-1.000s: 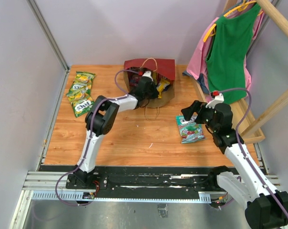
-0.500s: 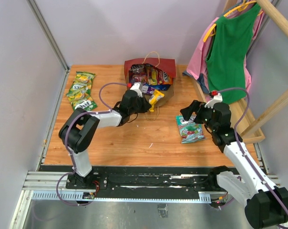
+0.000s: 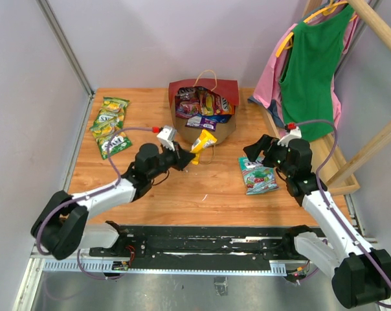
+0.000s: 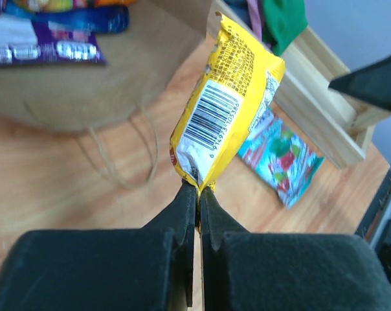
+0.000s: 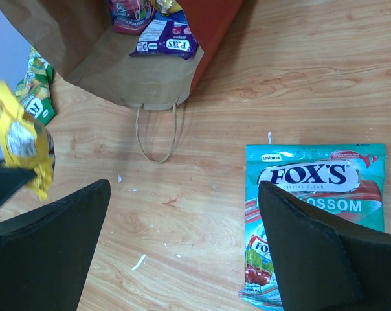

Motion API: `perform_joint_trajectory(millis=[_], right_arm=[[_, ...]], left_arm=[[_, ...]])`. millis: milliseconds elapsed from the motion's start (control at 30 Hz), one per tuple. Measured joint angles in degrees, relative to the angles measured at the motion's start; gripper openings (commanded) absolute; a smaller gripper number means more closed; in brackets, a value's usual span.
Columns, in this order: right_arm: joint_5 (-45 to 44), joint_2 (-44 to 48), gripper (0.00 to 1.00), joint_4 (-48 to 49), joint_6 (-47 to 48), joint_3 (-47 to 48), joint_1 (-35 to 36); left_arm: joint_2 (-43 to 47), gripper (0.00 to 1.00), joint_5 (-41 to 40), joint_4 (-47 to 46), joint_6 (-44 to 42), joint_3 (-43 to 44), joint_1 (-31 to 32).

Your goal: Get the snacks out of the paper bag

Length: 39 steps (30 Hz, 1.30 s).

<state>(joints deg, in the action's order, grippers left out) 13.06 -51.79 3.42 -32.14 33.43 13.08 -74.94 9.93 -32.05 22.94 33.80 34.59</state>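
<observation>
A yellow packet [image 4: 228, 103] is being clamped at its seam by the left gripper [image 4: 199, 188] just outside the red paper bag [image 3: 223, 91], while the right gripper [image 5: 182, 194] is being held spread apart.

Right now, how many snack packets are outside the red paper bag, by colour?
green-yellow packets: 3
yellow packet, pinched in the left gripper: 1
teal packet: 1
Total: 5

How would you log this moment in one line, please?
left claw: shut on yellow packet | right claw: open | paper bag: snacks inside
</observation>
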Motion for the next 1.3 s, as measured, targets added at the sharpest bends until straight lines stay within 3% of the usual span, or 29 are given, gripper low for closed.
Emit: perform_joint_trajectory(millis=[267,467,633,767,900,1100,1300], right_arm=[[-1.31,-0.35,0.99,0.94,-1.29,-0.02,0.31],[-1.11,-3.72,0.98,1.88,-1.68,0.0,1.31],[-0.74,-4.55,0.99,2.29,-2.14,0.0,1.92],[-0.68,-4.15,0.99,1.88,-2.08,0.04,1.92],[-0.74,-2.29,0.99,0.57,-1.68,0.04,1.95],[-0.87,-0.46,0.99,0.11,-1.03,0.04,1.99],[-0.57,-1.29,0.99,-0.24,-1.05,0.04,1.99]], left_arm=[[19.23,0.01,-7.19,3.61,4.55,-17.27,0.11],[30.91,0.0,-16.28,12.68,8.26,-16.41,-4.24],[22.43,0.0,-23.39,25.27,13.62,-9.01,-13.6],[13.99,0.0,-29.83,34.91,17.09,-4.02,-16.06],[13.92,0.01,-32.15,39.89,20.52,-3.52,-18.53],[17.77,0.01,-29.14,39.67,21.03,-6.03,-29.53],[12.72,0.01,-21.05,35.15,17.22,-6.03,-32.22]])
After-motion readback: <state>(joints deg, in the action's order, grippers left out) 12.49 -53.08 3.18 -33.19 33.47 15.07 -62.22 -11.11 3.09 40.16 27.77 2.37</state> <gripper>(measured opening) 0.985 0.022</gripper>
